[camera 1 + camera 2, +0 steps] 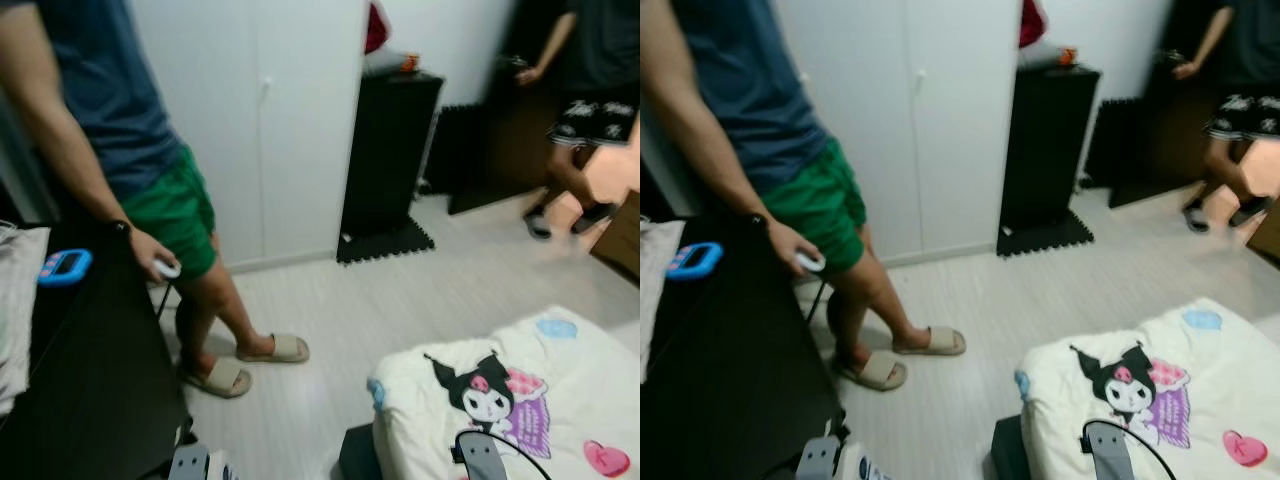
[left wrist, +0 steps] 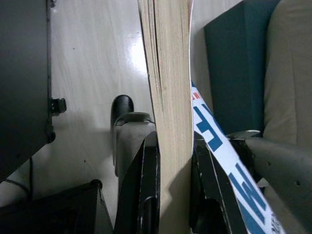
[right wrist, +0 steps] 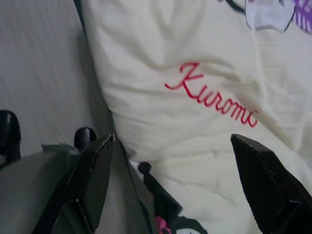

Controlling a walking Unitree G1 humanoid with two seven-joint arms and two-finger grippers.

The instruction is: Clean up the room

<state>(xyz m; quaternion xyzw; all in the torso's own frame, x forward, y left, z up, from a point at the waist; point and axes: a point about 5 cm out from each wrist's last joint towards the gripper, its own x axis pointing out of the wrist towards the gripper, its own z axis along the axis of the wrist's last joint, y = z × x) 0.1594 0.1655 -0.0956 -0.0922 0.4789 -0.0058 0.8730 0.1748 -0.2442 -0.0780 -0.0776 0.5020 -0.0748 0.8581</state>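
Cream page edges fill the grip of the left end effector: it is clenched on a book, both black fingers pressed against its sides, spine away from the camera, a blue-and-white printed cover peeling off along one side. Below the book lies pale wood-look floor, with a dark cabinet edge close by.

Over on the right, the right end effector is released, fingers spread wide, hanging just over a white bedspread with "Kuromi" stitched in red script. From the head, that same bedspread covers the bed at lower right, its cartoon character print showing, plus a pink heart.

A person in a blue shirt and green shorts stands at left in beige slippers, holding a small white object beside a black surface. A blue timer-like gadget rests on that surface. White wardrobe doors stand behind, then a black cabinet. Another person stands at far right, blurred.
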